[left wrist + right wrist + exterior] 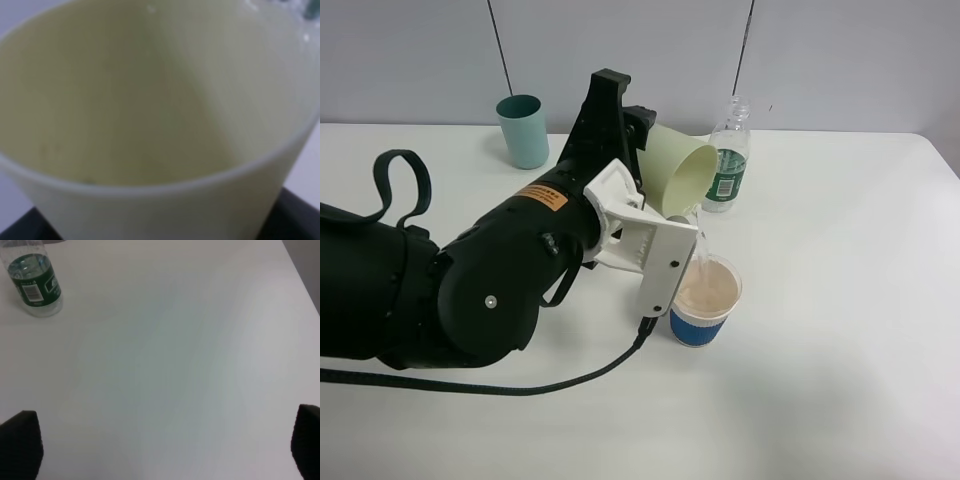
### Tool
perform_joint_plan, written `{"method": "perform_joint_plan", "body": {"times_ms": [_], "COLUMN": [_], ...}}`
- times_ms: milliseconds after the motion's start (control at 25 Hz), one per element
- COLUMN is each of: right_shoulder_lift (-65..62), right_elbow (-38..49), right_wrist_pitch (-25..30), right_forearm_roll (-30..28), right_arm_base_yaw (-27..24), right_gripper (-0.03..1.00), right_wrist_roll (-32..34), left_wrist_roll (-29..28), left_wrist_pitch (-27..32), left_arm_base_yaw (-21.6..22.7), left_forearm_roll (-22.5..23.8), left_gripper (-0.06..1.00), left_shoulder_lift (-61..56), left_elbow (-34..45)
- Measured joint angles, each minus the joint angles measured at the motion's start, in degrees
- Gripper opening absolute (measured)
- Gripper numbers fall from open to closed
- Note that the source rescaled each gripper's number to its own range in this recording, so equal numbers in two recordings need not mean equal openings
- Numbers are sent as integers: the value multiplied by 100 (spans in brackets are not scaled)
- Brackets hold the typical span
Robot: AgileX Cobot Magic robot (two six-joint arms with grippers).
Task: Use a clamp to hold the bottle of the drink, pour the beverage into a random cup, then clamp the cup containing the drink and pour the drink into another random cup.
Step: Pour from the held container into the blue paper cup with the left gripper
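Observation:
My left gripper [650, 140] is shut on a pale yellow-green cup [682, 168] and holds it tipped on its side above the table. A thin stream runs from its rim into a blue and white paper cup [698, 325] standing below, which holds pale liquid. In the left wrist view the pale cup [150, 100] fills the frame, with a dark fingertip [300, 215] at the corner. A clear bottle with a green label [728, 165] stands upright just behind; it also shows in the right wrist view [35, 285]. My right gripper [164, 445] is open and empty over bare table.
A teal cup [524, 130] stands upright at the back left of the white table [840, 380]. The left arm's black body and cable [550, 385] cover the front left of the table.

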Motion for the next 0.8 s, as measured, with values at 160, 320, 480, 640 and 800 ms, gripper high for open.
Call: {"method": "perform_joint_plan", "body": {"times_ms": [160, 320, 480, 640, 800], "right_shoulder_lift": [0, 0, 0, 0, 0], "right_elbow": [0, 0, 0, 0, 0], "right_wrist_pitch": [0, 0, 0, 0, 0], "right_forearm_roll": [0, 0, 0, 0, 0], "right_arm_base_yaw": [0, 0, 0, 0, 0], "right_gripper": [100, 100, 100, 100, 100], "right_wrist_roll": [0, 0, 0, 0, 0], "left_wrist_roll": [75, 305, 466, 485, 492], "left_wrist_pitch": [0, -2, -7, -64, -82], "left_arm_base_yaw": [0, 0, 0, 0, 0], "left_forearm_roll": [98, 106, 250, 475, 617], "left_gripper": [5, 5, 5, 5, 5], "left_shoulder_lift": [0, 0, 0, 0, 0], "left_elbow": [0, 0, 0, 0, 0]}}
